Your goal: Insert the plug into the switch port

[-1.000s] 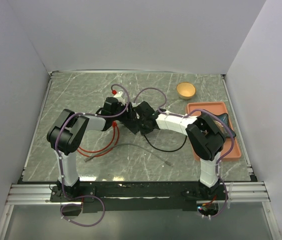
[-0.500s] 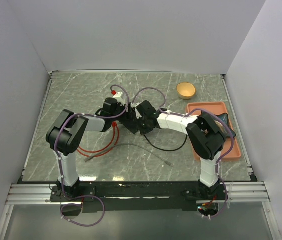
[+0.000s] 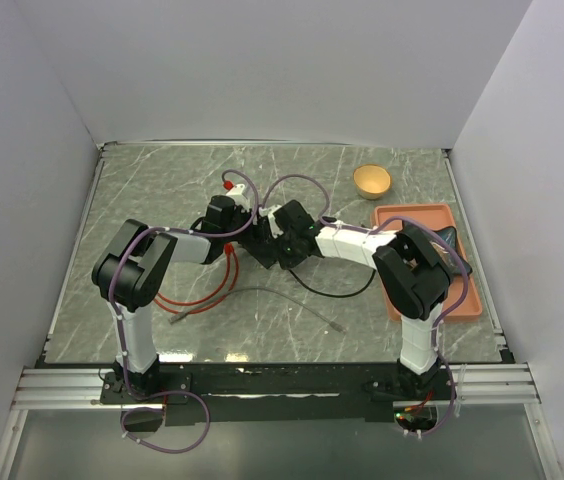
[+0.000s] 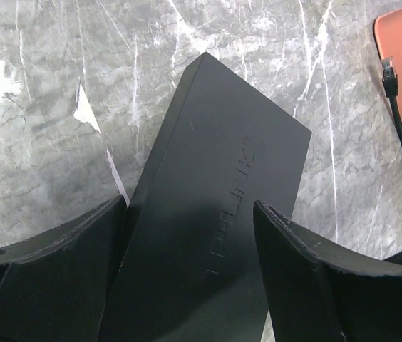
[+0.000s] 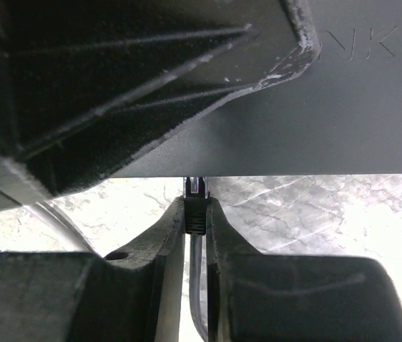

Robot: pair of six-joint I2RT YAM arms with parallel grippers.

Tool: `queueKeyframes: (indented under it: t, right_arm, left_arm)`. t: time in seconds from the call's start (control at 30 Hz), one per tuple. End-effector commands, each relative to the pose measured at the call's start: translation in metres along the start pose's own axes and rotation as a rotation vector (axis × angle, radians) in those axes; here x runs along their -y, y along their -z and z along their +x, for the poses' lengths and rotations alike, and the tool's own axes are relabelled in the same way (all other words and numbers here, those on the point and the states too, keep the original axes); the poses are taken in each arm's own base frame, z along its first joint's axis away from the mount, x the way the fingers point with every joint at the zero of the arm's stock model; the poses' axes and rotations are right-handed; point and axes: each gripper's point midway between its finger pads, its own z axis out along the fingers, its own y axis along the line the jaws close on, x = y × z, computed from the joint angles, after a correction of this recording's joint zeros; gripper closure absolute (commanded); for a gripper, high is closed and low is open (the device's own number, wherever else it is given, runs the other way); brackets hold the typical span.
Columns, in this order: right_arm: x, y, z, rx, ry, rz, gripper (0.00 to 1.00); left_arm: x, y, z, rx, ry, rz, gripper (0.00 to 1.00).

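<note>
Left arm: elbow raised over the near-left part of the bench (image 3: 162, 200), forearm reaching toward the middle. Left gripper (image 3: 250, 238) (image 4: 189, 206) is low over the black box (image 4: 222, 164), jaws wide apart, one finger on each long side. Can't tell whether the pads touch it; nothing looks clamped.

Box lies flat about mid-bench, slightly toward the far edge, between the two grippers.

Right arm: elbow raised by the near-right part, forearm running left to the middle. Right gripper (image 3: 284, 243) (image 5: 196, 214) is nearly closed, pinching the plug (image 5: 196, 205) between its fingertips, with the black cable (image 5: 197, 285) trailing back between the fingers. The plug's clear tip is right at the long edge of the box (image 5: 343, 107). The port itself is hidden, so can't tell whether the plug is seated.

Bench is grey-green marble pattern. A red cable (image 3: 197, 298) loops near the left arm and a grey cable (image 3: 252, 290) lies toward the near edge. The black cable (image 3: 332, 295) curves right of centre. An orange tray (image 3: 412, 208) sits along the right edge and a small yellow bowl (image 3: 372, 181) is near the far-right corner. Plain white walls (image 3: 262, 70) stand on three sides.
</note>
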Motion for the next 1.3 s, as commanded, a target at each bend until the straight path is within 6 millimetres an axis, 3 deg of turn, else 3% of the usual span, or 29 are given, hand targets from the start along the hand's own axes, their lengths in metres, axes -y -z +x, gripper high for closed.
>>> queueKeyframes:
  t: [0.0, 0.2, 0.3, 0.53, 0.93, 1.07, 1.27]
  right_arm:
    - [0.000, 0.010, -0.071, 0.266, -0.030, -0.042, 1.00]
    - [0.001, 0.005, -0.084, 0.278, -0.052, -0.045, 1.00]
    - [0.004, 0.006, -0.092, 0.303, -0.091, -0.039, 1.00]
    - [0.008, 0.015, -0.112, 0.371, -0.135, -0.049, 1.00]
    - [0.004, 0.035, -0.154, 0.547, -0.081, -0.077, 1.00]
    - [0.002, 0.057, -0.169, 0.655, -0.062, -0.082, 1.00]
    - [0.001, 0.080, -0.168, 0.741, -0.044, -0.079, 1.00]
  left_arm:
    - [0.047, 0.007, 0.021, -0.096, 0.007, 0.176, 0.25]
    - [0.049, 0.007, 0.027, -0.116, 0.012, 0.200, 0.34]
    - [0.048, 0.009, 0.031, -0.128, 0.013, 0.200, 0.44]
    - [0.049, 0.011, 0.039, -0.155, 0.016, 0.214, 0.52]
    - [0.053, 0.010, 0.058, -0.216, 0.028, 0.250, 0.59]
    - [0.051, 0.006, 0.068, -0.246, 0.032, 0.234, 0.58]
    - [0.046, 0.003, 0.082, -0.289, 0.064, 0.226, 0.57]
